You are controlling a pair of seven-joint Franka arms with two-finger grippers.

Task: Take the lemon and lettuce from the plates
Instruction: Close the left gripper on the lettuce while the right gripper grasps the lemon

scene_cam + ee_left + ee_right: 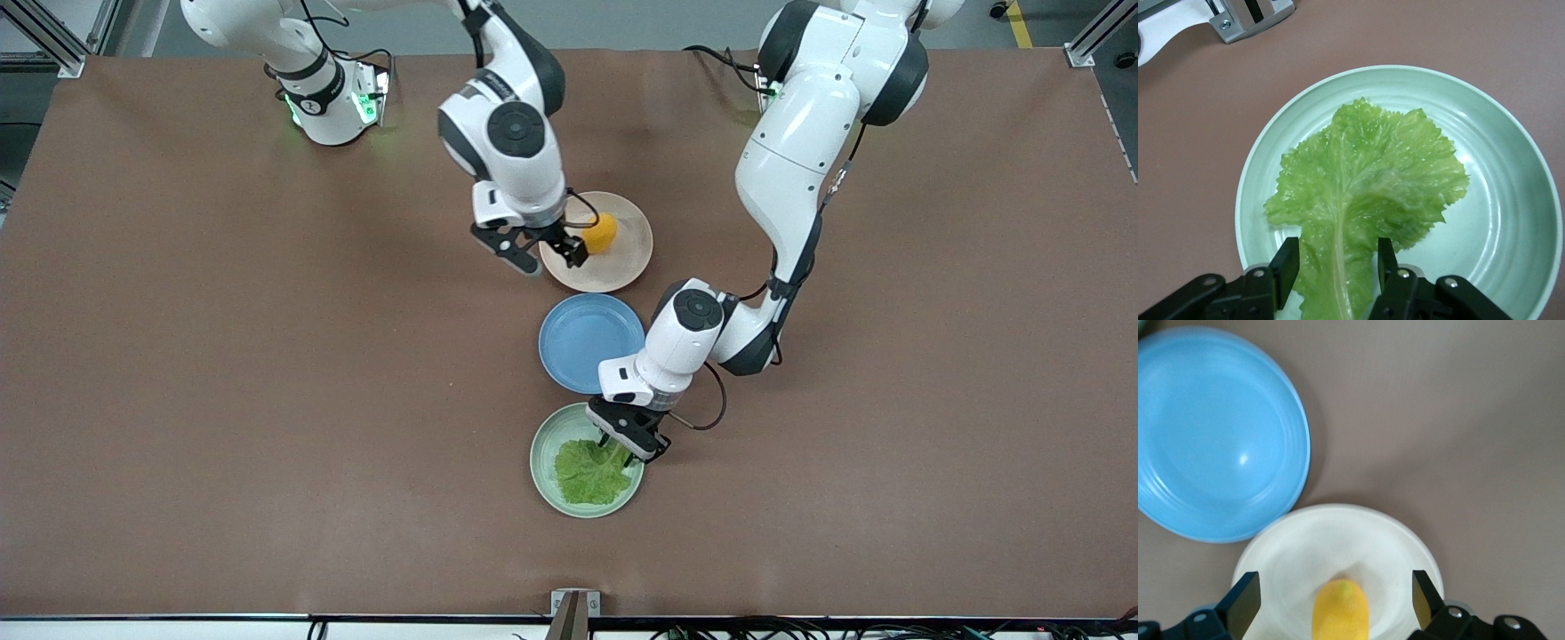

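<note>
Lettuce [590, 473] and lemon [601, 233] both sit on their plates, each with a gripper near it.

Nearest my front camera, I see the left gripper [628, 442] down in the mint green plate [543, 462], its fingers [1286, 263] part-open on either side of the leaf's pale stem rib. A bare blue plate [590, 341] lies next, touching the beige plate [624, 262]. There the right gripper [555, 254] hangs spread wide at the rim, the lemon still well below its fingers [1245, 603], not gripped. No readable writing shows anywhere.
</note>
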